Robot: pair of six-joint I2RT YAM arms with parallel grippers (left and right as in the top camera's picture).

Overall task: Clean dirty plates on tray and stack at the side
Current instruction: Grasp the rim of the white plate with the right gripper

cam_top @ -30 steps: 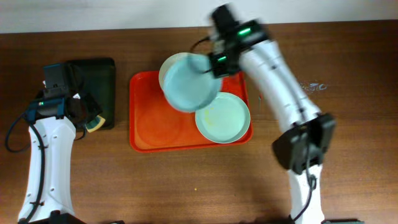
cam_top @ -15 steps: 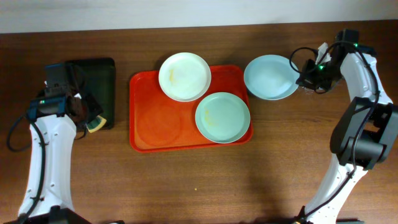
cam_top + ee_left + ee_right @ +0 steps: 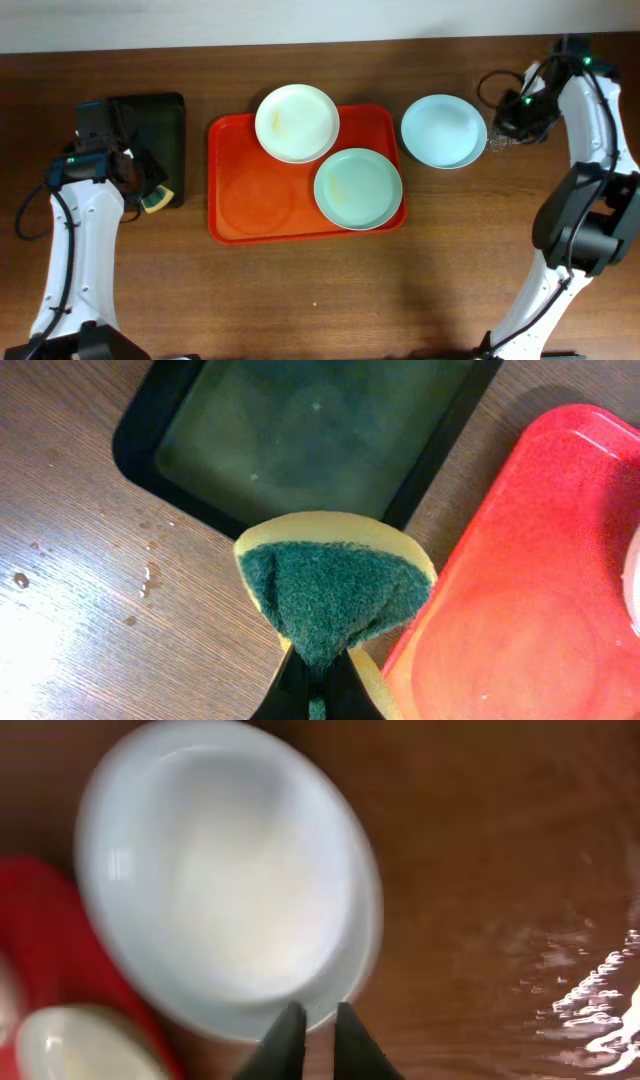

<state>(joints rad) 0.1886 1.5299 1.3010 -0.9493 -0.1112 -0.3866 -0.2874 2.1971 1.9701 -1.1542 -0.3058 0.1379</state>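
Stacking step, I judge: my right gripper (image 3: 315, 1015) has just let go of the rim of a mint-blue plate (image 3: 444, 131) lying just ahead of it, beside the tray (image 3: 240, 215); next I must fetch another; my left gripper (image 3: 318, 682) clamps the sponge (image 3: 335, 595); only overhead shows clearly the cream plate (image 3: 297, 122) and second mint plate (image 3: 358, 188) waiting.

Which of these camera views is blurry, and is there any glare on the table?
Right wrist view: motion-blurred, the pale blue plate smeared, with glare streaks on the table at right. Left wrist view: sharp on the sponge, a bright glare patch on the wood at lower left. Overhead view: crisp and evenly lit, soft shadows only.
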